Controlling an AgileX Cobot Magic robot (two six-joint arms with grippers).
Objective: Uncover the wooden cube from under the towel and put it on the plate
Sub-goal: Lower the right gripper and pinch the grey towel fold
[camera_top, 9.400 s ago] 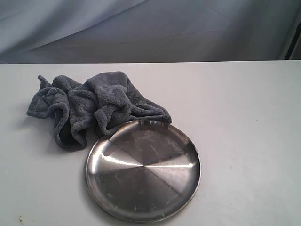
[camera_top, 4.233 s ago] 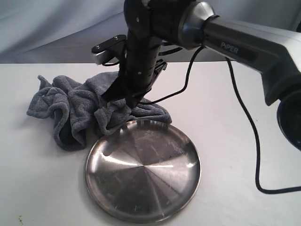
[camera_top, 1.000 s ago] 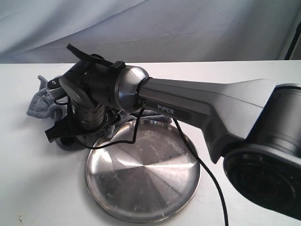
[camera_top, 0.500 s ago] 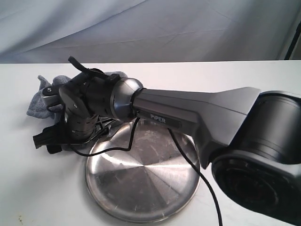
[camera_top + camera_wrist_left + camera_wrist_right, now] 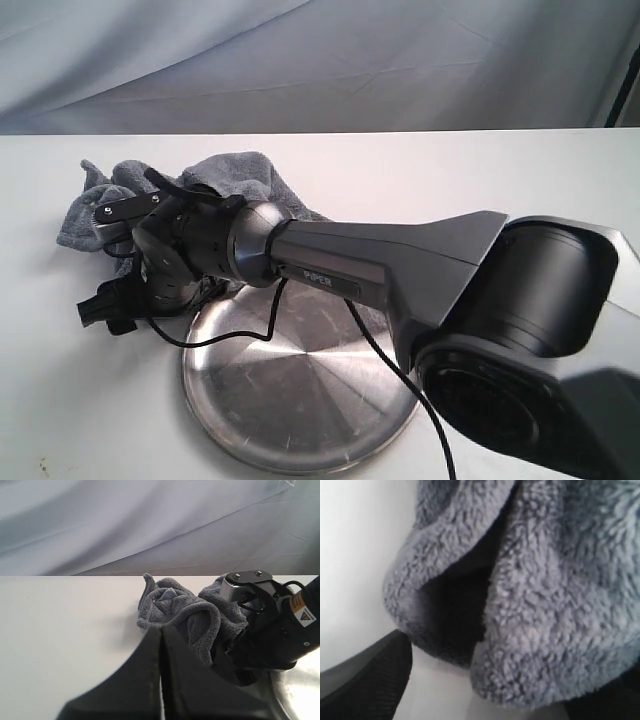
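The grey-blue towel [image 5: 235, 173] lies crumpled at the back left of the table, just behind the steel plate [image 5: 300, 410]. The wooden cube is hidden. My right arm reaches across the plate's far rim, and the right gripper [image 5: 102, 303] is low at the towel's front left edge. In the right wrist view the right gripper [image 5: 505, 667] is open, its fingers [image 5: 372, 675] wide apart with a thick fold of towel [image 5: 540, 610] between them. My left gripper [image 5: 161, 630] is shut on nothing, well away from the towel [image 5: 175, 605].
The white table [image 5: 560, 190] runs to a back edge under a grey-blue cloth backdrop [image 5: 320, 60]. The right arm's thick body [image 5: 400, 265] and its cable [image 5: 385, 350] hang over the plate. The plate's rim [image 5: 302, 690] shows beside the right wrist [image 5: 272, 630].
The right arm has sunk and swung left, carrying its gripper down to the towel's front left edge. More of the towel's back now shows behind the wrist.
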